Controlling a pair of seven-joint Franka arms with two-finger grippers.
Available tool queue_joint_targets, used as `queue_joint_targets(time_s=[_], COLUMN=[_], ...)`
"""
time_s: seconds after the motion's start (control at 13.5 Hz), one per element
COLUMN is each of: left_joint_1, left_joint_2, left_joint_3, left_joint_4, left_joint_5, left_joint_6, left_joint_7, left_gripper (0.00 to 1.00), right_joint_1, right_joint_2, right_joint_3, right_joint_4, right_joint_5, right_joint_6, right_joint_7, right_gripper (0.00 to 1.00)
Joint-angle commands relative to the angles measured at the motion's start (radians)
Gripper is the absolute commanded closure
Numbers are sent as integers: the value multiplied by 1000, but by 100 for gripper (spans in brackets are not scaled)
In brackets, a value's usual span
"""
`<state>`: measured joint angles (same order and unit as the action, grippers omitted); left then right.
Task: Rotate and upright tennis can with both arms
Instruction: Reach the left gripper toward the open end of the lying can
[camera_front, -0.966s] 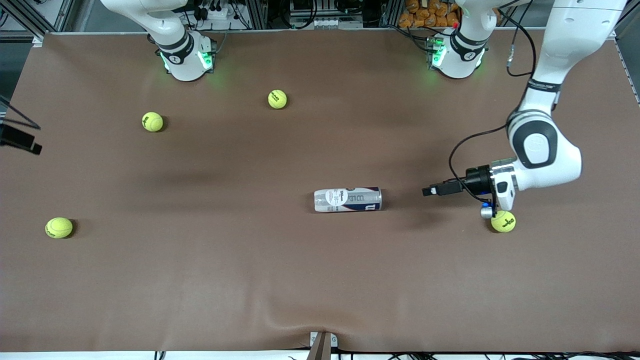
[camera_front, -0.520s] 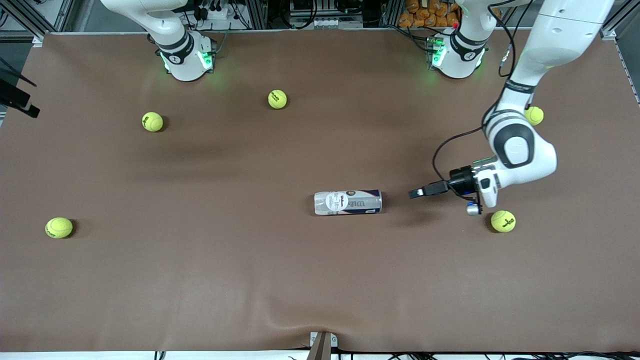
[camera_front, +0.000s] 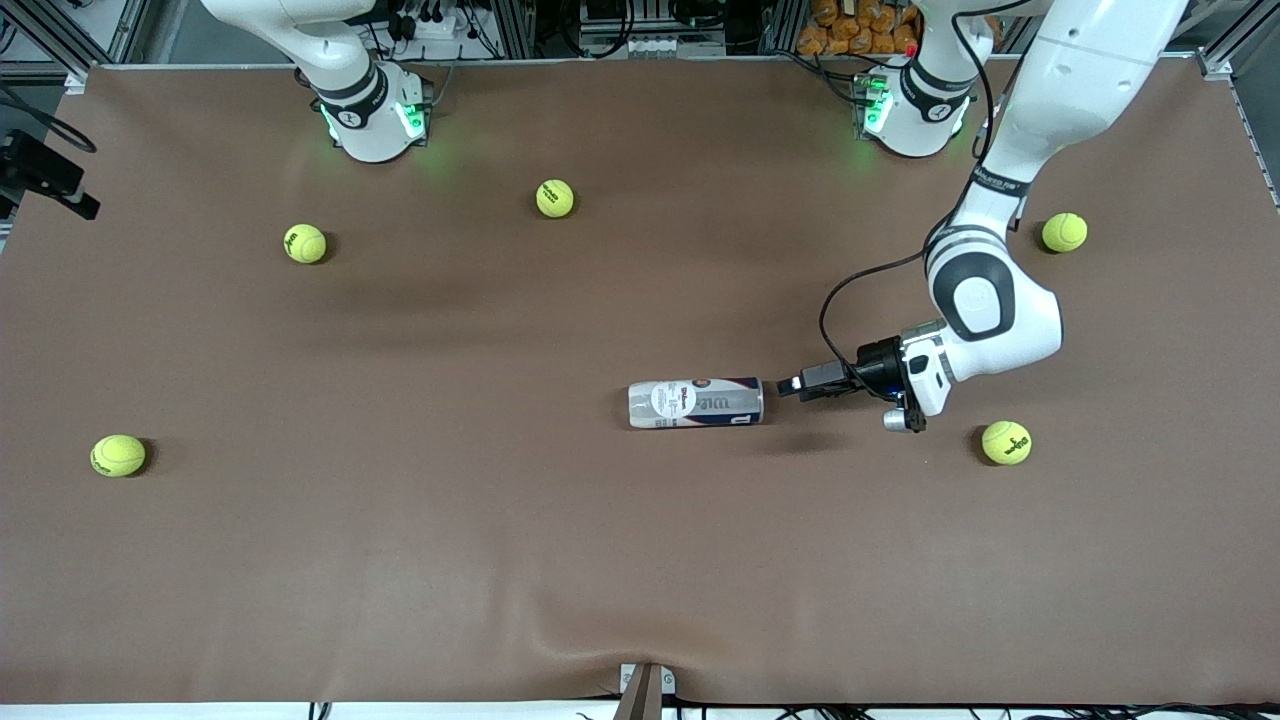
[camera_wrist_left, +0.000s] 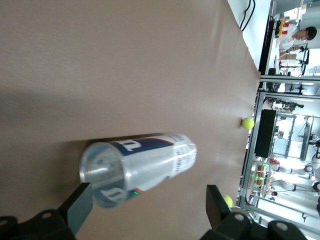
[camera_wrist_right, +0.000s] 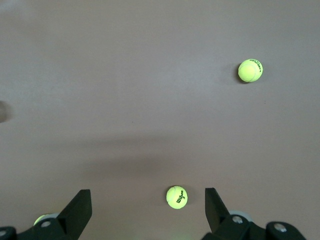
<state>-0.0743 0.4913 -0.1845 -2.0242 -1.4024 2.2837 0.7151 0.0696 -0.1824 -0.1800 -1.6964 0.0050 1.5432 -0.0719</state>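
Tennis can (camera_front: 696, 402) lies on its side mid-table, left gripper (camera_front: 800, 384) at its three-o'clock end, jaws wide apart. Right gripper (camera_wrist_right: 147, 210) moves high above the balls, fingers spread.

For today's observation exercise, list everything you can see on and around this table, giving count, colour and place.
tennis can: one, clear with white and navy label, lying on its side mid-table.
tennis balls: five, yellow-green, scattered singly; two toward the left arm's end, three toward the right arm's.
table: one, brown cover.
left end effector: one, black, open, at the can's end toward the left arm.
right end effector: one, black, open, above tennis balls; the arm is moving.
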Motion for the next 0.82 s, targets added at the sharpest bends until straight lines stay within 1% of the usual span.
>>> queue_joint_targets(time_s=[0.0,0.3,0.45,0.52,0.74], left_joint_1=[5,-9,-10,-10,-10], left_joint_2=[70,93,115,134,159], left_joint_3=[-12,-13,-23,-24,-41], left_joint_4=[44,45,53,71,78], left_joint_5=[-46,-69,-99,-101,-156], left_joint_6=[4,0,-1,-1,-3], left_joint_7=[87,106,109,113,135], left_gripper=[0,0,0,0,0], right_joint_1=[-141,-137,-137,-137,-134], right_joint_2=[-35,-37,-26,-22,3], right_joint_3=[166,159,157,157,155], right_joint_4=[-34,-23,19,49,66], right_joint_5=[-19,-19,-17,-16,-16], right_joint_6=[3,-18,-57,-77,-86], right_joint_7=[15,9,3,3,1], right_gripper=[0,0,0,0,0])
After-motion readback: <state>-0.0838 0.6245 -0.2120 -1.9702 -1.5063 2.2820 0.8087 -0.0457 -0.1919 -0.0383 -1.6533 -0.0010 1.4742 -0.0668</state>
